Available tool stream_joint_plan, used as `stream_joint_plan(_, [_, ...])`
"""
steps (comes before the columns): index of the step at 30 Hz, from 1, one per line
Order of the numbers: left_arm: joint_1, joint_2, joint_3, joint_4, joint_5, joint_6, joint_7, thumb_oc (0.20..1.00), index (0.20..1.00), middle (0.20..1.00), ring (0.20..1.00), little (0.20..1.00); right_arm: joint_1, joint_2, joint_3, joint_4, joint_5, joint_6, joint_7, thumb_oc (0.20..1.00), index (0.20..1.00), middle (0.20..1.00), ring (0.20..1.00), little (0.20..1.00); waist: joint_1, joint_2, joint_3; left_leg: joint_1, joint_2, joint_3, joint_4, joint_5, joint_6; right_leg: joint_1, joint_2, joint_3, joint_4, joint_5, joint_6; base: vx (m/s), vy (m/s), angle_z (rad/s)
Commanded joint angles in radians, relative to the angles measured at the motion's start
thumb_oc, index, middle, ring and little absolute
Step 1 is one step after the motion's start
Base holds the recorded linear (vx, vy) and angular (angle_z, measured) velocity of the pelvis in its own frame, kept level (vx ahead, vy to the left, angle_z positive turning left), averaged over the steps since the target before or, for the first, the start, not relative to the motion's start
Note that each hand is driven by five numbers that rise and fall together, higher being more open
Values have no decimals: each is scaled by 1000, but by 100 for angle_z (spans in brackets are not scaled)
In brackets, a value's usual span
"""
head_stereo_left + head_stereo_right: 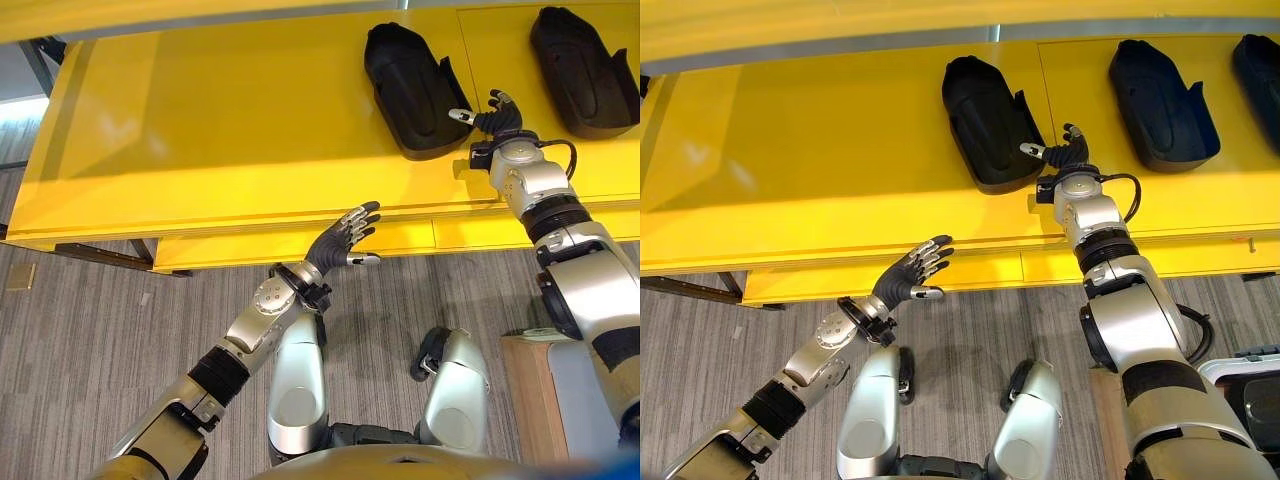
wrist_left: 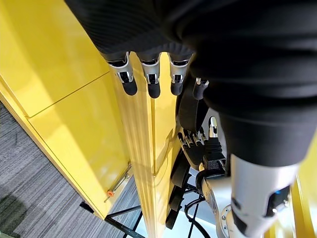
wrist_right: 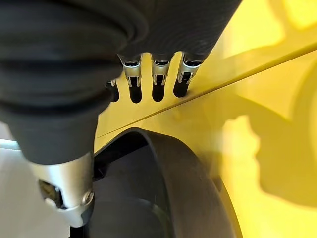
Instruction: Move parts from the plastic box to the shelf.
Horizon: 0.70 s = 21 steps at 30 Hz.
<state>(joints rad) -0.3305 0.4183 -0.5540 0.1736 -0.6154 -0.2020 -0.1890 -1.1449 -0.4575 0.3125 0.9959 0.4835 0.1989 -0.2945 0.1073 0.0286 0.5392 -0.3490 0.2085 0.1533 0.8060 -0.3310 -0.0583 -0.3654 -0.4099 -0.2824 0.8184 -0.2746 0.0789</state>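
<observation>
While the right hand [image 1: 1065, 152] is hovering over the yellow shelf [image 1: 820, 150], its fingers are reaching out loosely with the thumb spread toward a black part [image 1: 985, 120], and they are gripping nothing. That part is lying flat on the shelf, just beside the hand on the robot's left, and the thumb tip is sitting right at its near corner; whether it is actually touching is too close to call. In the right wrist view the fingers [image 3: 157, 82] are hanging straight above the yellow surface, with the dark rounded edge of the part [image 3: 163, 188] showing beside them.

A second black part [image 1: 1162, 105] is resting farther to the right on the shelf, well apart from the first, and the edge of a third one [image 1: 1260, 70] is peeking in at the far right.

Down in front of the shelf's front edge, the left hand [image 1: 910, 272] is being held up with fingers straight and relaxed, empty, near the edge but apart from it, over the grey striped floor [image 1: 700, 350].
</observation>
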Motion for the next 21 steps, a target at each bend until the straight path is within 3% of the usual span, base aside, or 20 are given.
stream_joint_plan(1, [17, -17, 7, -75, 9, -28, -26, 1000, 1000, 1000, 1000, 1000, 49, 46, -27, -14, 49, -4, 28, 1000, 1000, 1000, 1000, 1000, 34, 24, -23, 27, -16, 57, -110, 64, 40, 35, 45, 27, 127, -66, -9, 0, 0, 0])
stream_joint_plan(13, [31, -12, 24, -88, 21, -48, -24, 1000, 1000, 1000, 1000, 1000, 98, 78, -35, -19, 92, 18, 73, 1000, 1000, 1000, 1000, 1000, 39, 24, -22, 35, -23, 56, -109, 63, 46, 49, 47, 23, 119, -63, -12, -1, -3, 0])
stream_joint_plan(18, [40, -6, 68, -126, 50, -145, 27, 1000, 1000, 1000, 1000, 1000, 158, 111, -40, -44, 96, 28, 74, 1000, 1000, 1000, 1000, 1000, 44, 23, -25, 58, -30, 55, -143, 78, 50, 73, 51, 21, 90, -52, -11, 0, 0, 0])
stream_joint_plan(21, [41, 5, 109, -161, 74, -165, 76, 1000, 1000, 1000, 1000, 1000, 183, 124, -49, -50, 93, 29, 75, 1000, 1000, 1000, 1000, 1000, 50, 23, -27, 67, -31, 53, -160, 89, 49, 85, 53, 17, 76, -46, -10, -11, -7, 1])
